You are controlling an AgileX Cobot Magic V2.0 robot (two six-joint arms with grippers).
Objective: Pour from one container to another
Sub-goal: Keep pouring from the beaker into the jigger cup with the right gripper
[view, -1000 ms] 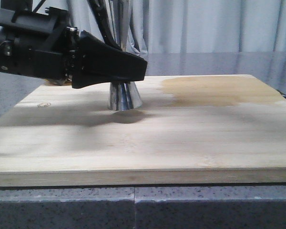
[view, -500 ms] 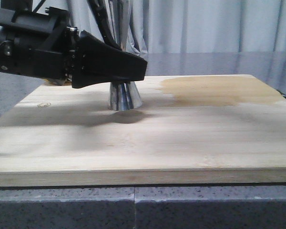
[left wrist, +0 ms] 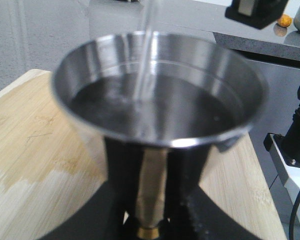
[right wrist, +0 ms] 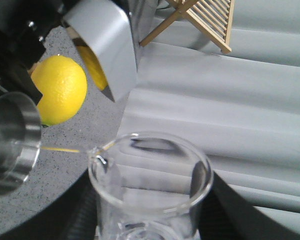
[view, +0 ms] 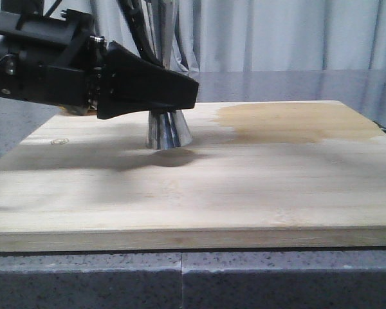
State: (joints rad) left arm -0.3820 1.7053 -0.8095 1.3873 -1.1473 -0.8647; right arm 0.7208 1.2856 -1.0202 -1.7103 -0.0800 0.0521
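The steel jigger (view: 168,131) stands on the wooden board (view: 257,193), near its back left. My left gripper (view: 148,90) is shut on its narrow waist and hides that part. From the left wrist the jigger's upper cup (left wrist: 155,100) holds dark liquid, and a thin clear stream (left wrist: 146,55) falls into it; the left gripper (left wrist: 152,172) has its black fingers (left wrist: 121,175) clamped on the stem. My right gripper (right wrist: 150,205) is shut on the clear glass beaker (right wrist: 150,175), which is tipped with its lip (right wrist: 97,150) toward the jigger's rim (right wrist: 12,145).
A darker wet patch (view: 296,122) marks the board's back right. A lemon (right wrist: 60,90) and a wooden rack (right wrist: 205,20) lie beyond the beaker. Grey curtain hangs behind; a stone counter edge (view: 180,277) runs in front.
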